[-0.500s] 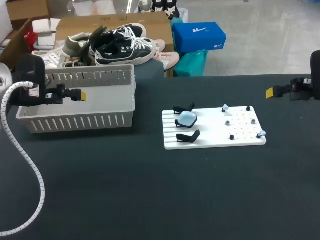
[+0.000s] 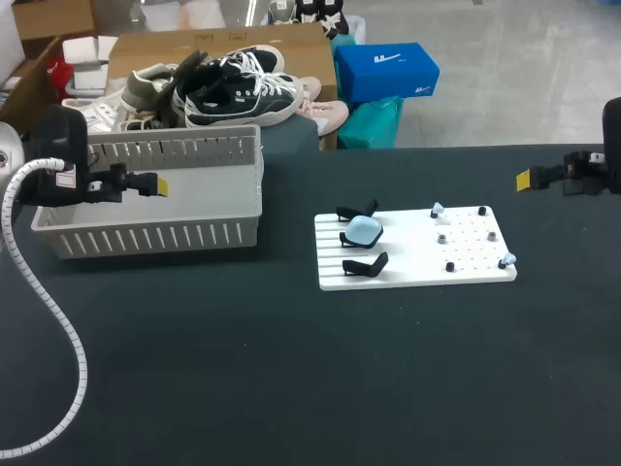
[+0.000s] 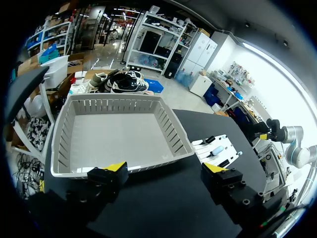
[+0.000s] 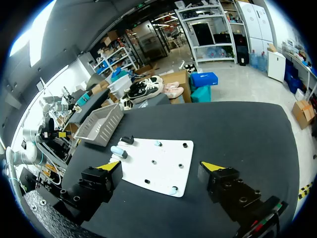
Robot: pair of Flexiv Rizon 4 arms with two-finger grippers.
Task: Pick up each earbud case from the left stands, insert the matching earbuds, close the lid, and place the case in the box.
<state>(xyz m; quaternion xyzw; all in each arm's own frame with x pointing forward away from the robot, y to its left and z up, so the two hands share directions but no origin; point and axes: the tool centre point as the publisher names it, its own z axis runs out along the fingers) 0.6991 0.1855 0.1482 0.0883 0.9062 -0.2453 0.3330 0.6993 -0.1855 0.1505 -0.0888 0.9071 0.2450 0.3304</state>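
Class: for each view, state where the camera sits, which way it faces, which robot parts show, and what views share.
Head view: above, behind, looking down on the table; left gripper, right gripper at its sides.
Left wrist view: that wrist, facing the basket; left gripper open.
Right wrist view: that wrist, facing the white board; right gripper open.
All share basket and white board.

The earbuds (image 2: 438, 209) on the white board (image 2: 408, 264) are too small to make out.

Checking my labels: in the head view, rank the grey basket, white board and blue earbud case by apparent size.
Largest: grey basket.
Then: white board.
Smallest: blue earbud case.
All clearly differ.
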